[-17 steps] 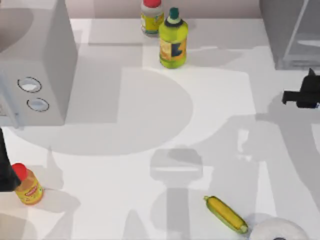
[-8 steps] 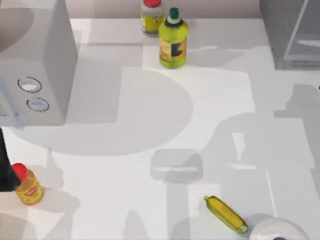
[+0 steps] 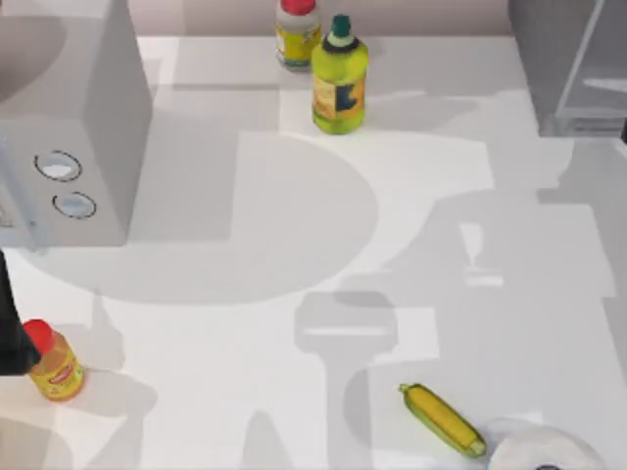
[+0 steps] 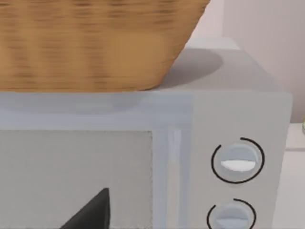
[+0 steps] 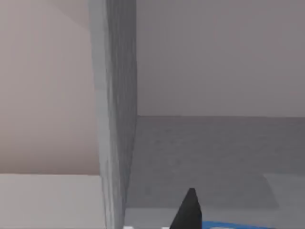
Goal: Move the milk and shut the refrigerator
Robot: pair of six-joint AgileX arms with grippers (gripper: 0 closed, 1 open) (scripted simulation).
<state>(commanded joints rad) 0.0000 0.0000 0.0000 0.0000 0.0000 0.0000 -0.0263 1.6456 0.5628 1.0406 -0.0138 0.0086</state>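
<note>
A second ago the right arm's dark gripper was seen over the right edge of the table; since then it has been carried off toward the far right, and a dark sliver is left at the top view's right edge, beside the refrigerator [image 3: 545, 69]. The shadows on the table [image 3: 294, 245] have shifted with it.

In the right wrist view the right gripper [image 5: 188, 211] is held before the refrigerator's open grey interior, next to an upright grey panel [image 5: 112, 119]. A blue strip – the milk [image 5: 228, 224] – is seen just beside it. How far the gripper is open, and whether the milk is held, cannot be told.

Three bottles are counted: a red-capped one [image 3: 297, 31] and a green-capped one [image 3: 339, 80] at the far centre, and a yellow red-capped one [image 3: 55, 364] near left, touching the parked left arm [image 3: 10, 328]. One corn cob [image 3: 443, 419] and one white roll [image 3: 545, 452] lie near right. At the left stands a grey box [image 3: 98, 147] with two dials – a wicker basket [image 4: 95, 43] on top. The left gripper's [image 4: 90, 214] opening cannot be told.
</note>
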